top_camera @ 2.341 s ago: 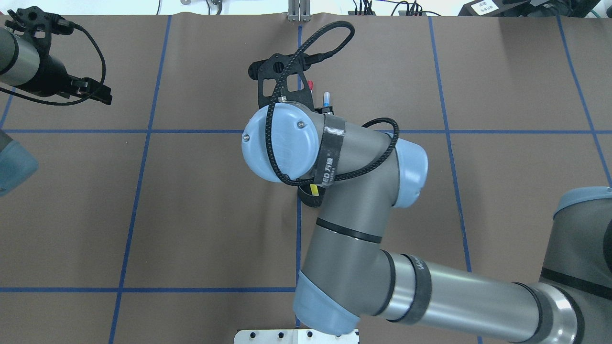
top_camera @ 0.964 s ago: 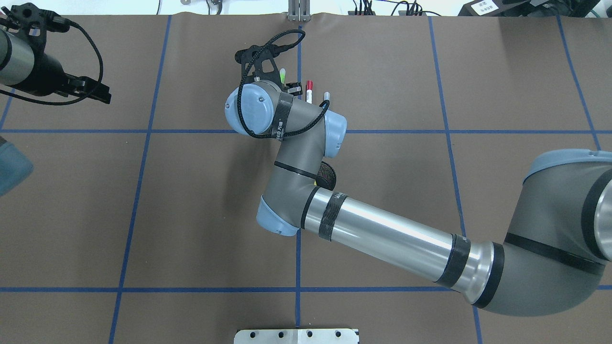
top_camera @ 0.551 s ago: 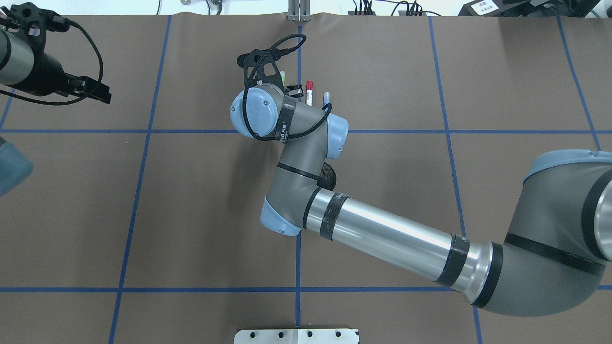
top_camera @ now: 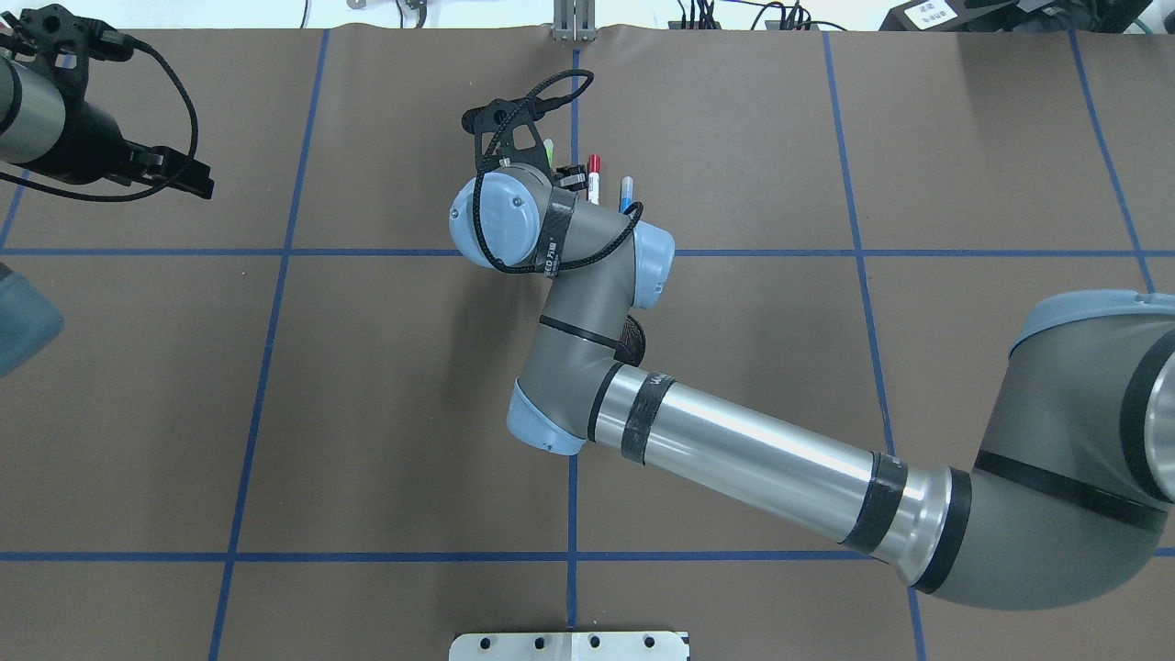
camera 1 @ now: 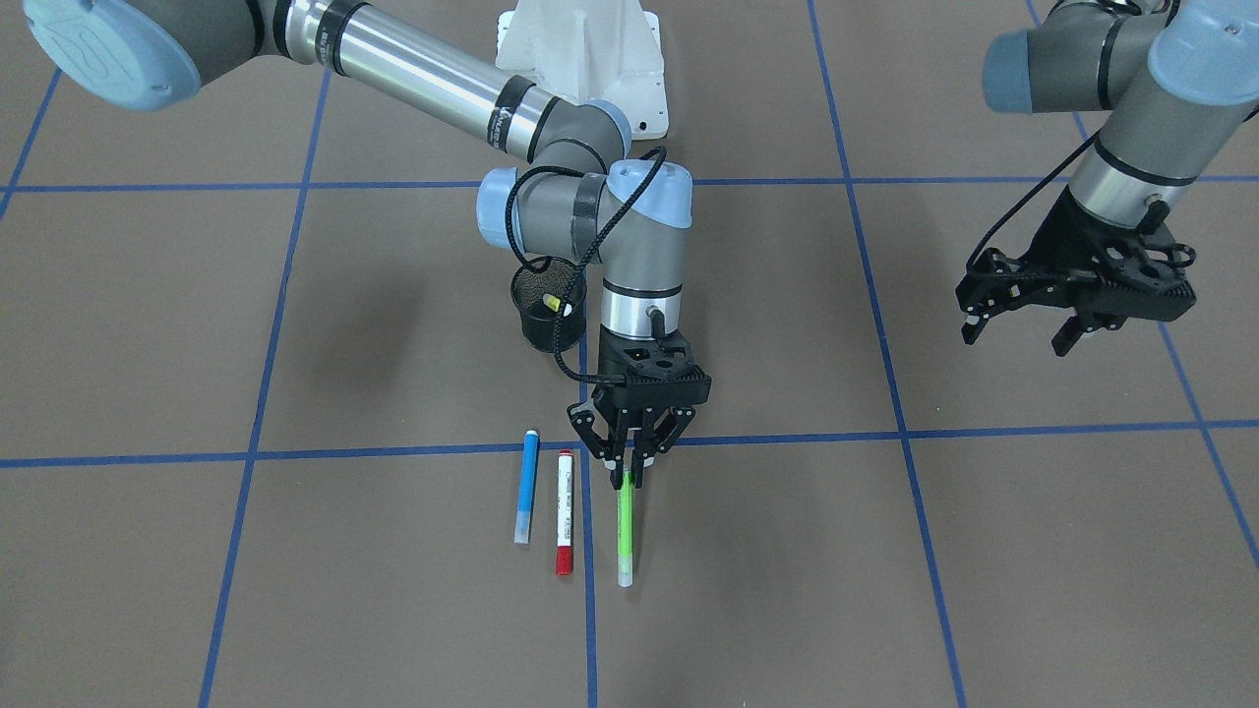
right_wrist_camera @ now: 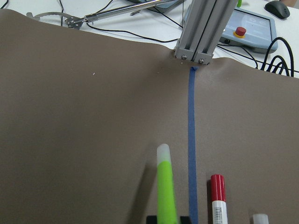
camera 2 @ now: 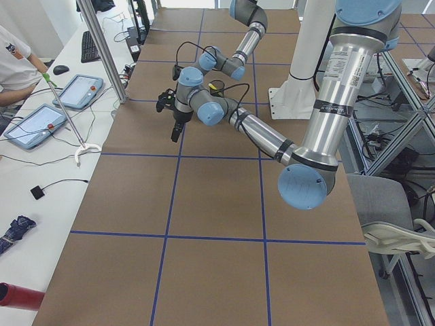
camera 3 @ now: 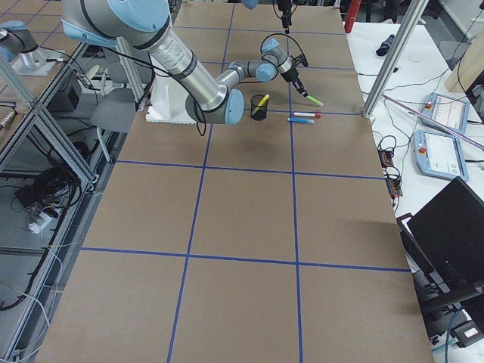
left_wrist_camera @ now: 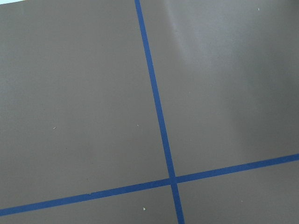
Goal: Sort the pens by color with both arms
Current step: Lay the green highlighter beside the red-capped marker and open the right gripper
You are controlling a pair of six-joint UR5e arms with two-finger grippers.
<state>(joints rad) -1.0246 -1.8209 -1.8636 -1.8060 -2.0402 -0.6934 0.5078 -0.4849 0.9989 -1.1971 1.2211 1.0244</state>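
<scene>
My right gripper [camera 1: 629, 470] is shut on one end of the lime green pen [camera 1: 624, 531], which slopes down toward the mat just right of the centre blue line. In the right wrist view the green pen [right_wrist_camera: 166, 186] sticks out between the jaws. The red-capped white pen [camera 1: 565, 511] and the blue pen [camera 1: 527, 487] lie flat side by side next to it. The yellow pen [camera 1: 557, 303] stands in the black mesh cup [camera 1: 548, 305] behind the gripper. My left gripper [camera 1: 1018, 329] is open and empty, held above the mat far off to the side.
Brown mat with a grid of blue tape lines [left_wrist_camera: 159, 112]. A metal post [right_wrist_camera: 202, 28] stands at the far edge, with cables and control tablets beyond it. The white robot base [camera 1: 580, 59] is on the near side. The right forearm [top_camera: 753, 459] stretches across the middle.
My right arm has come down from high over the pens to low over the mat with the green pen, then drifted slightly right. The left arm has barely moved.
</scene>
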